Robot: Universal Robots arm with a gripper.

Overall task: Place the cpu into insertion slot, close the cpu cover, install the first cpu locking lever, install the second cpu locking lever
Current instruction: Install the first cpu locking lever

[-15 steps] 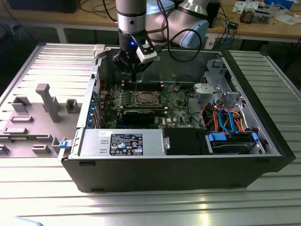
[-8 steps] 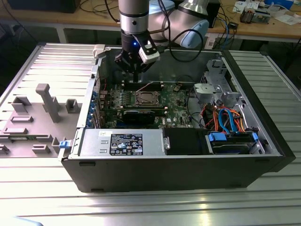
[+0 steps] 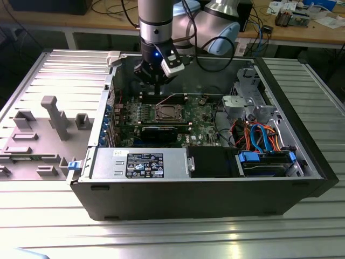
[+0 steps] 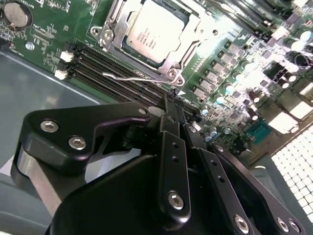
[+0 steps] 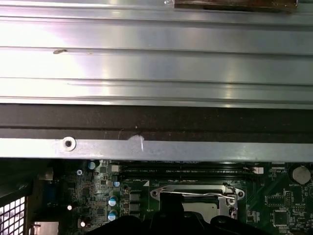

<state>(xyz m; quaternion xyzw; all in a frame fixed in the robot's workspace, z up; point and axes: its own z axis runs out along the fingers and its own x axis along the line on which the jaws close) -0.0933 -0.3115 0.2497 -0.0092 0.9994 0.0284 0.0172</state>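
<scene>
Ribbed metal table (image 3: 48, 226) carries an open PC case (image 3: 188, 197); the cpu (image 4: 154, 30) sits in the insertion slot (image 3: 167, 112), the cpu cover (image 4: 195, 34) looks down over its edges, and one wire locking lever (image 4: 129, 76) lies loose beside it. Hand (image 4: 172, 98) hovers near the socket, pinched together, empty. Lever looks like thin, springy, slick steel, best taken at its bent end; the chip is likely light, rigid and fragile.

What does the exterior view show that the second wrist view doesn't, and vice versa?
Exterior view: the whole open case, the power supply at its front, blue and orange cables toward the exterior view's right, grey fixture blocks outside on its left.
Second wrist view: the cpu seated in the insertion slot under the cpu cover, a thin wire lever beside the memory slots.
Both: the green motherboard and the gripper above it, shut, holding nothing.
</scene>
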